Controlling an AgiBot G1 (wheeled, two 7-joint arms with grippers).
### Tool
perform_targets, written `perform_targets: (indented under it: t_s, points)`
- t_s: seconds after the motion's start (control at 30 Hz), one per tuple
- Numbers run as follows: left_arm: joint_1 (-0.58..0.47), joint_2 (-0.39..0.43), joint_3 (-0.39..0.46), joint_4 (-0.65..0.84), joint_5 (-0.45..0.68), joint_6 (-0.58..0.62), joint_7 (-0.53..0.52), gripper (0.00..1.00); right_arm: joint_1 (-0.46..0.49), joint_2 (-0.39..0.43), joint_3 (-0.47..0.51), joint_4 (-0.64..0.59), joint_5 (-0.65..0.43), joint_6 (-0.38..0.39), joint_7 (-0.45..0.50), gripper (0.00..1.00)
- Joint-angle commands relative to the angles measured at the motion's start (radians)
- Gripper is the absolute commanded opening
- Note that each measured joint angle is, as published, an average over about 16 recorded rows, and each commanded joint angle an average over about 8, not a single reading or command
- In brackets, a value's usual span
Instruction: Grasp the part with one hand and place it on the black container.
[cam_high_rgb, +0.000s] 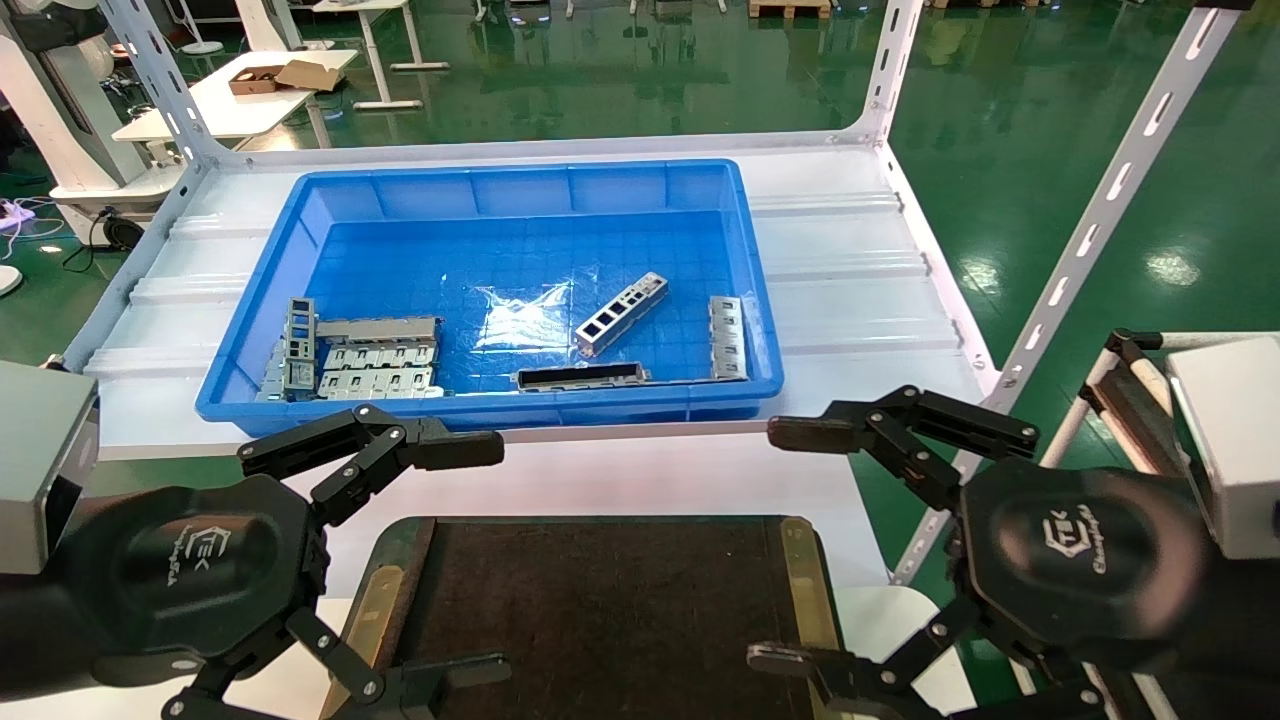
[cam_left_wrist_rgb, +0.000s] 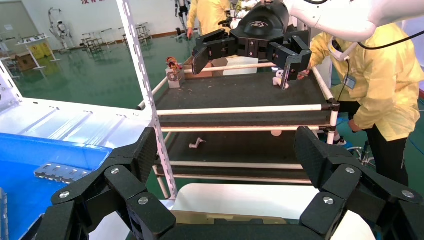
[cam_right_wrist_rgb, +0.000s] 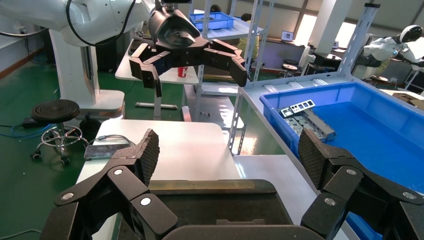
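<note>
You have the white counter (cam_high_rgb: 860, 300) ahead of you, and on it, toward 12 o'clock, the big blue bin (cam_high_rgb: 500, 190). Below it, at 6 o'clock and nearest you, lies the black container (cam_high_rgb: 600, 600), its dark surface bare between brass-coloured side edges. Your left gripper (cam_high_rgb: 470, 560) hangs at 8 o'clock over the container's left edge with its fingers spread wide and nothing between them; your right gripper (cam_high_rgb: 790, 545) hangs at 4 o'clock over the right edge, equally wide apart and holding nothing. Inside the bin, a cluster of grey plates (cam_high_rgb: 370, 355) sits at its 8 o'clock corner, a dark narrow frame piece (cam_high_rgb: 580, 376) lies along the near wall, and another grey strip (cam_high_rgb: 727, 337) rests against the right wall. The part (cam_high_rgb: 621, 314) lies tilted on the bin floor, right of centre, just beyond the dark frame piece.
</note>
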Motion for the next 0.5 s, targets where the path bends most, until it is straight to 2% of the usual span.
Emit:
perform_targets:
  t_s: [0.03,0.5]
  points:
    - [0.0,0.0,0.0,0.0,0.0,0.0,0.0,1.0,0.0,0.0,0.0,0.0,0.0,0.0,0.0,1.0]
    - [0.0,0.0,0.0,0.0,0.0,0.0,0.0,1.0,0.0,0.0,0.0,0.0,0.0,0.0,0.0,1.0]
